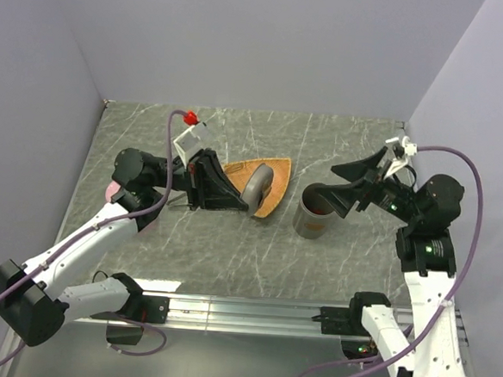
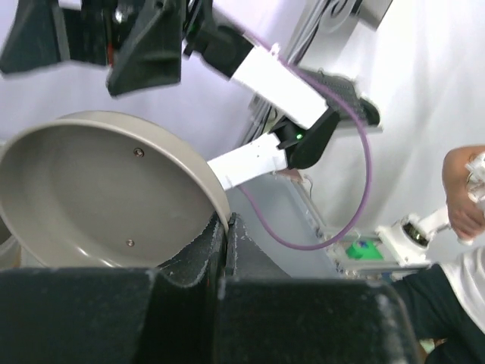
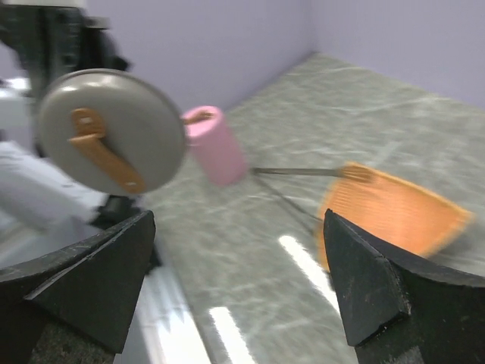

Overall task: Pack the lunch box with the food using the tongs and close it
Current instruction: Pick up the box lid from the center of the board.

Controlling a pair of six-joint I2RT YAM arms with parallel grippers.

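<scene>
The lunch box (image 1: 311, 219) is a grey round tin standing right of the orange plate (image 1: 270, 174), with something reddish, the food (image 1: 320, 210), showing inside it. My left gripper (image 1: 245, 202) is shut on the rim of the tin's grey lid (image 1: 258, 187) and holds it on edge above the plate. The left wrist view shows the lid's plain underside (image 2: 98, 193) pinched between the fingertips (image 2: 220, 243). My right gripper (image 1: 348, 185) hangs open and empty just right of the tin. The tongs (image 3: 303, 172) lie on the table between the plate (image 3: 394, 212) and a pink cylinder (image 3: 216, 144).
The lid's top carries an orange handle (image 3: 102, 148). The pink cylinder lies at the left, mostly hidden under my left arm in the top view. Walls close in the table on three sides. A metal rail (image 1: 243, 310) runs along the near edge.
</scene>
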